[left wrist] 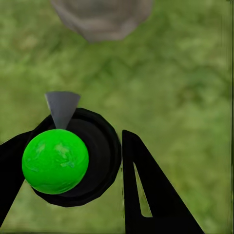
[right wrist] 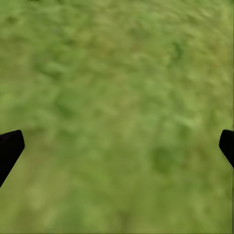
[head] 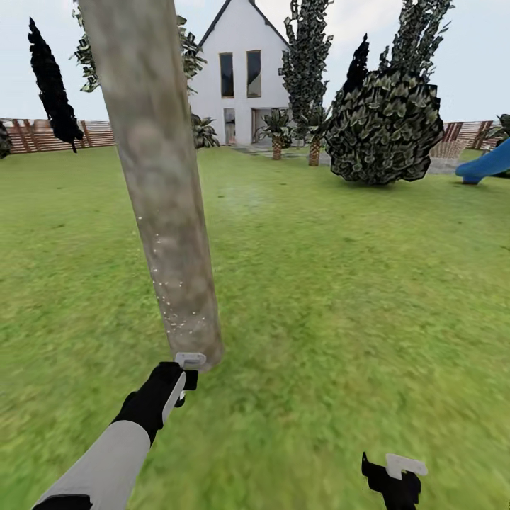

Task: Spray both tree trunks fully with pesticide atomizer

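1. Pesticide atomizer [left wrist: 66, 153] sits pinched between the fingers of the left gripper [head: 180, 379], its green top and grey nozzle facing the wrist camera. Judgement: it is held low and close so the spray lands on the base of the trunk.
2. Left arm reaches forward and slightly inward across the grass, forearm rising from the lower edge of the head view, wrist level, the pale trigger head just beside the foot of the tree trunk [head: 159, 177].
3. Right gripper [head: 393, 478] hangs low over the floor [head: 340, 297], fingers spread wide, nothing between them; the right wrist view shows bare lawn. Judgement: it is parked clear of the work.
4. Tree trunk stands tilted in the head view, thick and mottled. Fine pale specks dot its lower left flank; upper reaches look bare of them, so coverage appears partial.
5. Beyond lie open lawn, a dark leafy bush [head: 386, 127], a white house [head: 241, 71], a slatted fence [head: 42, 134] and a blue slide [head: 485, 164].
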### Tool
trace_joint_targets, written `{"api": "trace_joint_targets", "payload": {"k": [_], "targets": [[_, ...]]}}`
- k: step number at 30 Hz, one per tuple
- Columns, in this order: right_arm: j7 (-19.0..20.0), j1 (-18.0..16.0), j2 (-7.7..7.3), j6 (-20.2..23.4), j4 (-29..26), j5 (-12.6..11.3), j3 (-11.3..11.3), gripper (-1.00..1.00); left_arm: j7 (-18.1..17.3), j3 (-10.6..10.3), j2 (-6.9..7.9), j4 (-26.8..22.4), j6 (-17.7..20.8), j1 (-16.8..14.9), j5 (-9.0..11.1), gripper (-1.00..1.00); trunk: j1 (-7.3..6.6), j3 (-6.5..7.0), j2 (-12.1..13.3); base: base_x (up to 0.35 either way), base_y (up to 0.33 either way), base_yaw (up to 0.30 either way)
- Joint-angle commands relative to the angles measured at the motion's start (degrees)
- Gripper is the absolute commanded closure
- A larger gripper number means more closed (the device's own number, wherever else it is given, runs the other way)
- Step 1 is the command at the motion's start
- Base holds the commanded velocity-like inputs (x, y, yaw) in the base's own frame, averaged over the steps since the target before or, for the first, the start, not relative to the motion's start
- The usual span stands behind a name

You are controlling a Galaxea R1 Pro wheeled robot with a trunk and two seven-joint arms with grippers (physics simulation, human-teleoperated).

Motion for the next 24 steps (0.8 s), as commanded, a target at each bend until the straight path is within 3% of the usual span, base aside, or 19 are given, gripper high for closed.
{"api": "trace_joint_targets", "payload": {"k": [1,8,24], "targets": [[0.0,0.0,0.00,0.0,0.0,0.0,0.0,-1.00,0.0,0.0,0.00,0.0,0.0,0.0,0.0,1.00,0.00,0.00,0.0,0.005,-0.275,0.034],[0.0,0.0,0.00,0.0,0.0,0.0,0.0,-1.00,0.0,0.1,0.05,0.0,0.0,0.0,0.0,1.00,0.00,0.00,0.0,0.001,-0.275,0.043],[0.0,0.0,0.00,0.0,0.0,0.0,0.0,-1.00,0.0,0.1,0.00,0.0,0.0,0.0,0.0,1.00,0.00,0.00,0.0,0.000,-0.276,0.273]]}}
